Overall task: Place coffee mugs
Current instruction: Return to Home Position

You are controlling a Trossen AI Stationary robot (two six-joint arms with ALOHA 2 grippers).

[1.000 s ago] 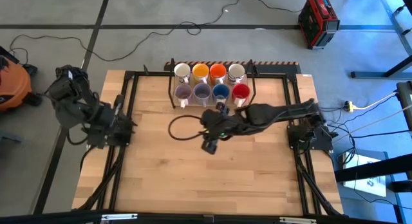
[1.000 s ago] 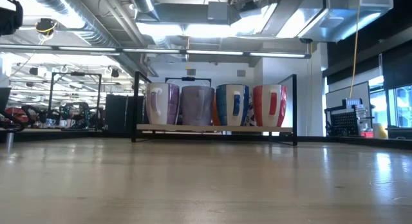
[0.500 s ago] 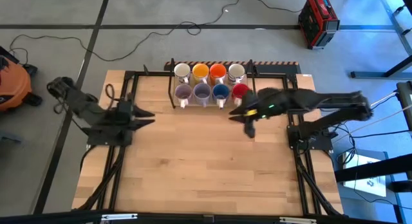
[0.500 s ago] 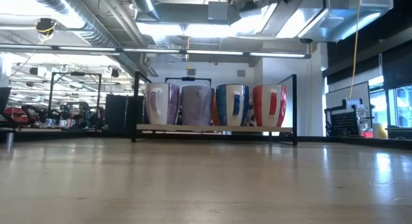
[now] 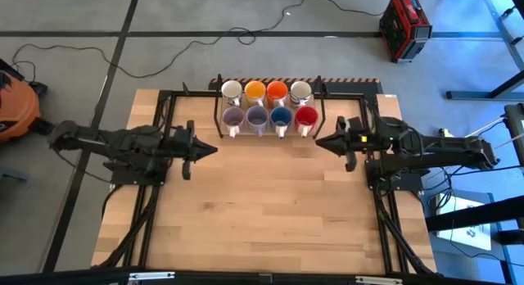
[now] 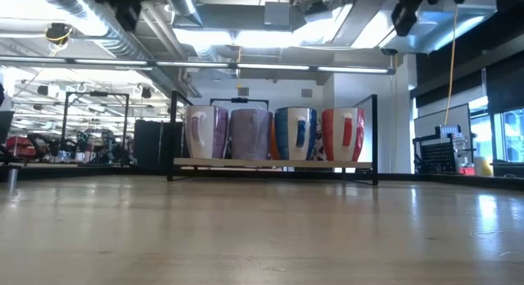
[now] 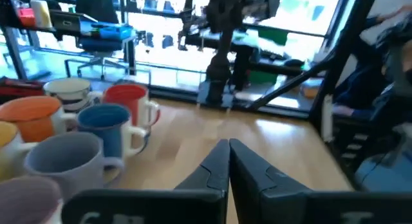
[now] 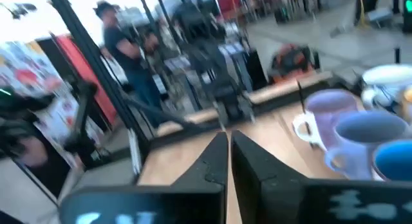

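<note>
Back beside red mug: right gripper

8 mugs, all upright, mouths up, same size, in 2 rows of 4 on the shelf, at the middle of the table's far edge.

Back row, L to R: pale mug (white or cream, can't tell), yellow-orange mug, orange-red mug, 2nd pale mug.

Front row, L to R: purple mug, 2nd purple mug, blue mug, red mug.

Neighbours sit v. close, touching or nearly. Front-row handles are white (2nd purple mug's is purple) and face the shelf's front edge. Back-row handles are partly hidden.
</note>
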